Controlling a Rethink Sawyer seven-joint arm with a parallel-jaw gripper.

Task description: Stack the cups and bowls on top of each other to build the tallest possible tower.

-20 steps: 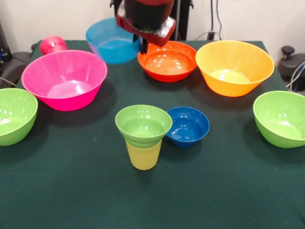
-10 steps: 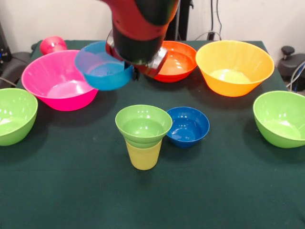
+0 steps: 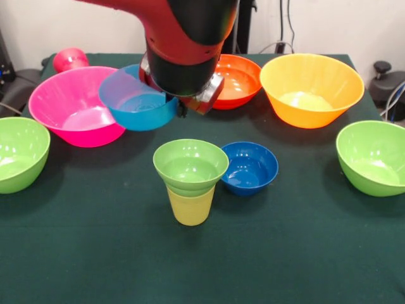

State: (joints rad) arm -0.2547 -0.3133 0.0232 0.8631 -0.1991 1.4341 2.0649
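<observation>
While the pincer [image 3: 181, 109] grips the rim of the glossy light blue plastic bowl [image 3: 136, 98], clamped on its edge and carrying it tilted in the air, you can see what the last second brought: the bowl came off the far row and travelled toward the middle of the table, dropping a little lower in the last half second. That means 1 more piece is now on its way to the tower [image 3: 190, 180].

Just below the pincer and slightly nearer the camera stands that tower, so far only 2 pieces: a small lime green plastic bowl [image 3: 190, 166] seated in the pale yellow plastic tumbler [image 3: 190, 206]. Beside it, below and to the pincer's other side, sits the small dark blue bowl [image 3: 250, 167]. Behind the carried bowl lies the big pink bowl [image 3: 76, 107]; the orange-red bowl [image 3: 235, 79] is partly hidden behind the arm.

You will likely need to level the blue bowl and centre it over the green rim before letting go; an off-centre drop could tip the narrow tumbler.
</observation>
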